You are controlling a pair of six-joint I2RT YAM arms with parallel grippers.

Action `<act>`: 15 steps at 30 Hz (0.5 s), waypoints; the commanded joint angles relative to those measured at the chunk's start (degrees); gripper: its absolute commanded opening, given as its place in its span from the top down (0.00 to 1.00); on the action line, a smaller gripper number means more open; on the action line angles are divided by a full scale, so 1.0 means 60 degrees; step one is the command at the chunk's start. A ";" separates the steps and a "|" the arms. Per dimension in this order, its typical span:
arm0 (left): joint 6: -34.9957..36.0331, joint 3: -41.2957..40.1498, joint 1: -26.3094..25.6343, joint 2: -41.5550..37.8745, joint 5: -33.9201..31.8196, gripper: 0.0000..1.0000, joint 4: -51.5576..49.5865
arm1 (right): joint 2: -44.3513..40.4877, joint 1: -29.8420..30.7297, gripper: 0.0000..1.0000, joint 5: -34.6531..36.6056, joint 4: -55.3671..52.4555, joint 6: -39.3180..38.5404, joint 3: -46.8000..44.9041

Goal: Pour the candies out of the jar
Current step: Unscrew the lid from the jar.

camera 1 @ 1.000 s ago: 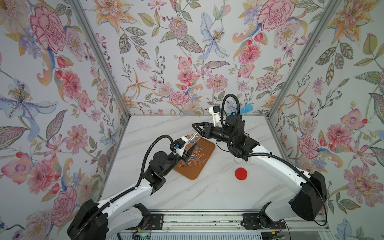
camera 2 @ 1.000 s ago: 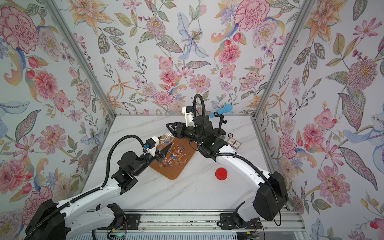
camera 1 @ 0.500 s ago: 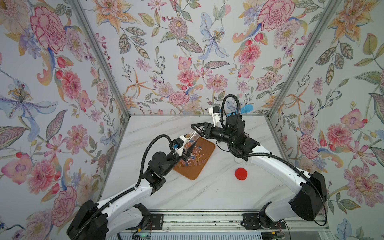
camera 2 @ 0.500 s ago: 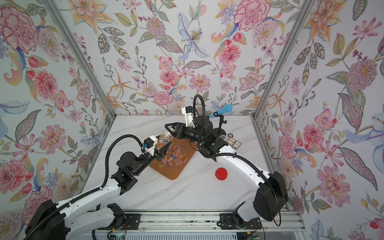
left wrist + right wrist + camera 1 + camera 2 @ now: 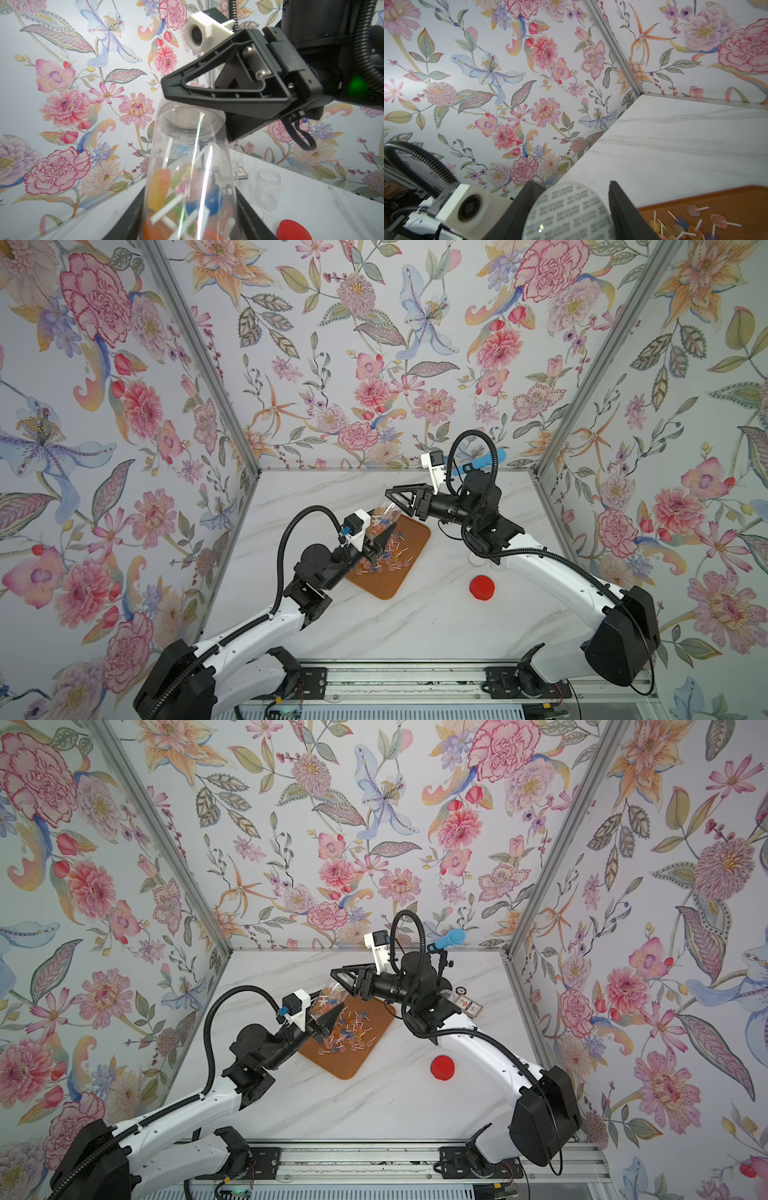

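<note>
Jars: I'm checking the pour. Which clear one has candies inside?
The jar gripped by the left claw; coloured candies show through it. The empty jar stands loose on the table.

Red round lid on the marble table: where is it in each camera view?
Top views: the red round plastic lid lies on marble between brown tray and right arm.
Left wrist: beside the clear plastic jar, cut by the frame.
Right wrist: not in it.
Landmark: that jar, in all views.

The white marbled bench (image 5: pixel 415 626) carries a brown tray (image 5: pixel 386 587) near its middle, with a red lid (image 5: pixel 481 587) apart from it toward the right edge. A small box (image 5: pixel 468 1005) and an empty jar (image 5: pixel 268 189) sit nearer the back right corner.
</note>
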 commanded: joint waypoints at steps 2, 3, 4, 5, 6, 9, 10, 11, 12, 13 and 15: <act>-0.1289 0.0053 -0.0088 0.0219 0.1135 1.00 0.1906 | -0.0268 -0.0365 0.78 -0.3544 0.1565 -0.0630 0.0356; -0.1389 -0.0002 -0.0088 0.0290 0.1237 1.00 0.2176 | -0.0213 -0.0400 0.79 -0.4080 0.1559 -0.0641 0.0474; -0.1529 -0.0008 -0.0082 0.0382 0.1374 1.00 0.2371 | -0.0147 -0.0430 0.79 -0.4613 0.1505 -0.0640 0.0632; -0.1614 0.0029 -0.0077 0.0475 0.1518 1.00 0.2514 | -0.0073 -0.0434 0.80 -0.5018 0.1378 -0.0662 0.0800; -0.1687 0.0081 -0.0081 0.0577 0.1663 1.00 0.2573 | -0.0018 -0.0434 0.80 -0.5278 0.1273 -0.0666 0.0921; -0.1815 0.0313 -0.0047 0.0815 0.2137 1.00 0.2597 | 0.0056 -0.0405 0.80 -0.5501 0.1177 -0.0681 0.1020; -0.1809 0.0356 -0.0051 0.0849 0.2173 1.00 0.2565 | 0.0042 -0.0415 0.80 -0.5324 0.1103 -0.0734 0.0984; -0.1739 0.0382 -0.0046 0.0851 0.2154 1.00 0.2505 | 0.0006 -0.0419 0.78 -0.5076 0.0901 -0.0805 0.0994; -0.1658 0.0388 -0.0051 0.0830 0.2099 1.00 0.2419 | -0.0010 -0.0434 0.72 -0.4745 0.0644 -0.0887 0.1023; -0.1545 0.0392 -0.0049 0.0776 0.1984 1.00 0.2284 | -0.0052 -0.0448 0.60 -0.4294 0.0387 -0.0911 0.1039; -0.1261 0.0377 -0.0050 0.0649 0.1709 1.00 0.1947 | -0.0177 -0.0532 0.33 -0.3250 -0.0124 -0.0883 0.1027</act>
